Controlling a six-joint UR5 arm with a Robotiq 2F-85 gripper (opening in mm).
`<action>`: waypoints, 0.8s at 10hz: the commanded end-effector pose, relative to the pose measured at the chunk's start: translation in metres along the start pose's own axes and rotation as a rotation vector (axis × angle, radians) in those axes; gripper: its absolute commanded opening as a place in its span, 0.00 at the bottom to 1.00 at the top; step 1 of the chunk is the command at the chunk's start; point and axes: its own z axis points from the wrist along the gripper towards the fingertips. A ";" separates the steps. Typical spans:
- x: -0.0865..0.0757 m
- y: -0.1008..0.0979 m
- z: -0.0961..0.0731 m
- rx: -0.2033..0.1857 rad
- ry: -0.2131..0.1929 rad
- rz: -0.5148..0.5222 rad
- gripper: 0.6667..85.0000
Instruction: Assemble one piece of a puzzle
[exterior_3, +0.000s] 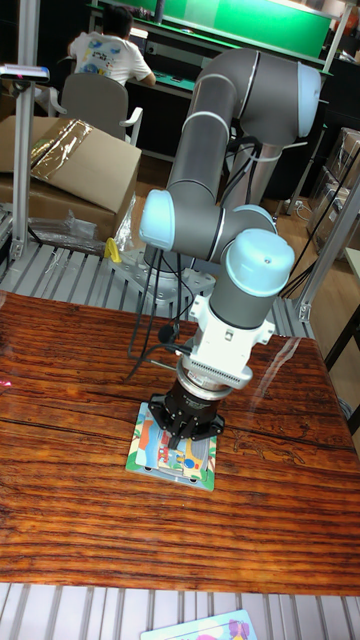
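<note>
A colourful puzzle board (150, 450) lies flat on the wooden table (70, 420), slightly left of centre. My gripper (186, 441) points straight down over the board's middle, with its dark fingers (177, 436) reaching down to the picture surface. The wrist and fingers hide the middle of the board. I cannot tell whether a puzzle piece sits between the fingers, nor whether they are open or shut.
A second colourful card (205, 628) pokes in at the bottom edge, off the table. Behind the table run metal rails (70, 275), a cardboard box (65, 165) and plastic bags. A person sits at a desk far back. A black cable (150, 330) hangs near the arm.
</note>
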 end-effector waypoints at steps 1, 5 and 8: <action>0.005 0.001 0.002 -0.011 0.005 0.012 0.01; 0.004 0.003 0.004 -0.020 -0.009 0.010 0.01; 0.002 0.006 0.004 -0.029 -0.015 0.009 0.01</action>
